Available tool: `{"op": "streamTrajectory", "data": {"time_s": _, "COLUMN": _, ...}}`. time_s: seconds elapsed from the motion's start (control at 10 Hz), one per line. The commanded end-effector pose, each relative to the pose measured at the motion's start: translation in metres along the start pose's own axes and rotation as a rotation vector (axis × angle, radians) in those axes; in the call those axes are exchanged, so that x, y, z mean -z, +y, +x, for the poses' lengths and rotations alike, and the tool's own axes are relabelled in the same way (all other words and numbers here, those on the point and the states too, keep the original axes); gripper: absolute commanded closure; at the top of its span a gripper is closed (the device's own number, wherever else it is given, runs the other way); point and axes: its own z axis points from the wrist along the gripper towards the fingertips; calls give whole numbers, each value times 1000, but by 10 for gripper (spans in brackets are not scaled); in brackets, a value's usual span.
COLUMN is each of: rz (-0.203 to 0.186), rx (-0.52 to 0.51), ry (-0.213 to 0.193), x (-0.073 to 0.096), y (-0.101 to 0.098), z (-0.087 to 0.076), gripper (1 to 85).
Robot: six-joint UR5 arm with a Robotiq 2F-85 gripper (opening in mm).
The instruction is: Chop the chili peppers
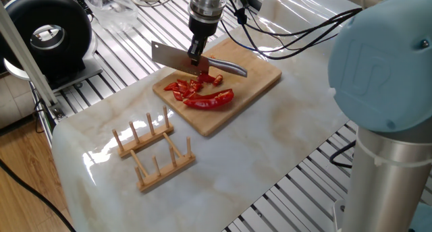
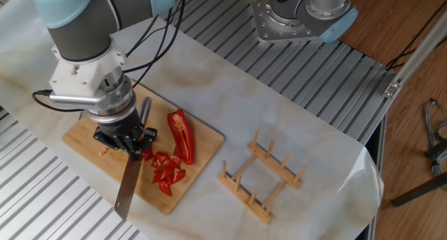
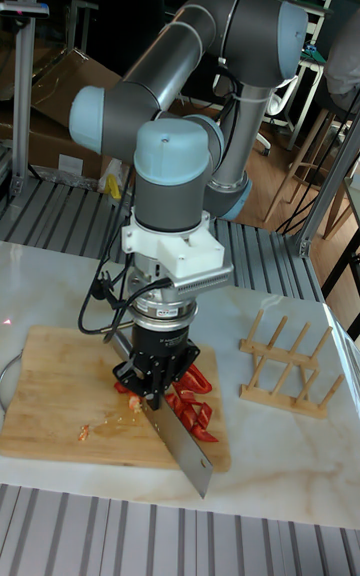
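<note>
On a wooden cutting board [image 1: 260, 73] [image 2: 87, 139] [image 3: 50, 386] lie the chili peppers: one long red half [image 1: 210, 100] [image 2: 181, 132] and several cut red bits [image 1: 183, 88] [image 2: 166, 174] [image 3: 197, 408]. My gripper [image 1: 196, 54] [image 2: 129, 146] [image 3: 153, 388] is shut on a cleaver's blade, near the handle. The steel blade [image 1: 170, 56] [image 2: 126, 190] [image 3: 180, 445] hangs just above the cut bits, its tip reaching past the board's edge. A few small red scraps [image 3: 90, 428] [image 2: 104, 151] lie on the board's bare part.
A wooden peg rack [image 1: 153, 148] [image 2: 262, 178] [image 3: 288, 364] stands on the marble tabletop beside the board. A black round device [image 1: 48, 33] sits off the table's far corner. Cables [image 1: 290, 30] trail over the slatted frame behind the board.
</note>
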Motion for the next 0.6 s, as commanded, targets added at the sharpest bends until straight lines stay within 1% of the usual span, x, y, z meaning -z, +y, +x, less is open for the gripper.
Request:
{"op": "streamTrajectory", "data": {"time_s": 0.0, "rz": -14, "rx": -13, "ry": 41, "x": 4, "y": 3, "z": 10, "gripper": 843}}
{"op": "streamTrajectory", "data": {"time_s": 0.1, "rz": -21, "rx": -22, "ry": 72, "x": 6, "y": 6, "z": 16, "gripper": 843}}
{"op": "streamTrajectory", "data": {"time_s": 0.2, "rz": -28, "rx": -40, "ry": 91, "x": 9, "y": 9, "z": 18, "gripper": 843}}
{"op": "streamTrajectory", "data": {"time_s": 0.3, "rz": -41, "rx": -61, "ry": 79, "x": 12, "y": 14, "z": 14, "gripper": 843}}
{"op": "streamTrajectory", "data": {"time_s": 0.4, "rz": -62, "rx": -88, "ry": 72, "x": 17, "y": 22, "z": 9, "gripper": 843}}
{"op": "streamTrajectory", "data": {"time_s": 0.5, "rz": -75, "rx": -105, "ry": 69, "x": 22, "y": 28, "z": 6, "gripper": 843}}
